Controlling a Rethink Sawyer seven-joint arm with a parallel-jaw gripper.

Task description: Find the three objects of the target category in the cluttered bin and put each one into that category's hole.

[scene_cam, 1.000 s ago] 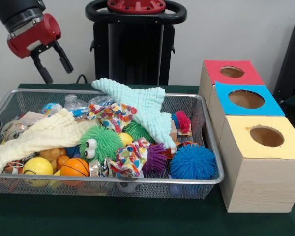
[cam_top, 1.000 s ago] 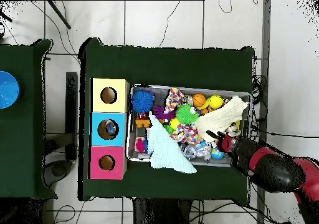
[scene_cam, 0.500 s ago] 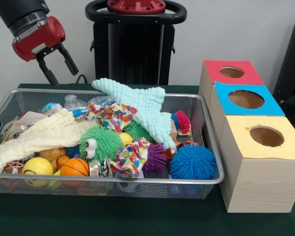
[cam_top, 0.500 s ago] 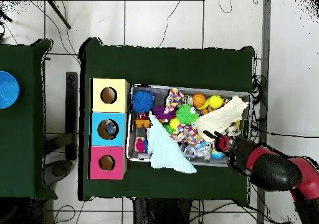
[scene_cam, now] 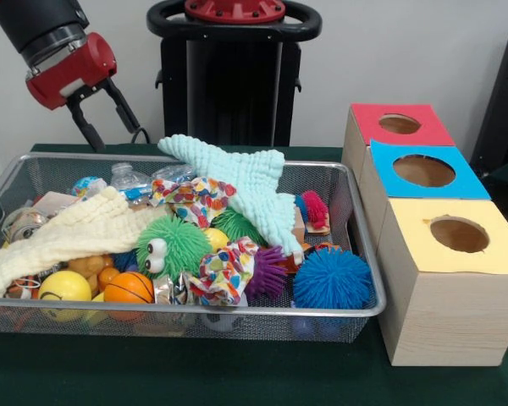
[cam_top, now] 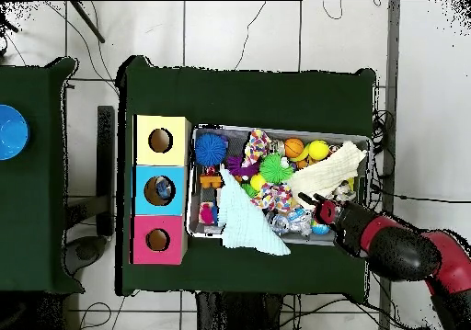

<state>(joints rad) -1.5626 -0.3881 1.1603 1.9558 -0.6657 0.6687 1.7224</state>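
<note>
On the green counter (scene_cam: 237, 381) the wire bin (scene_cam: 356, 254) sat beside three wooden boxes, the blue-panelled hole (scene_cam: 423, 171) in the middle one. The pincer (scene_cam: 112, 123) hung spread wide and empty above the bin's far rim, over two crinkly plastic pieces (scene_cam: 129, 180) counted there. Only overhead did something show inside the blue-panelled hole (cam_top: 161, 190)

Cloths (scene_cam: 237, 182) over crowded bin (scene_cam: 356, 245)

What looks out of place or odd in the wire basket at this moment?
The mint-green knitted cloth hangs over the wire basket's far rim instead of lying inside. Nothing looks spilled or damaged.
</note>
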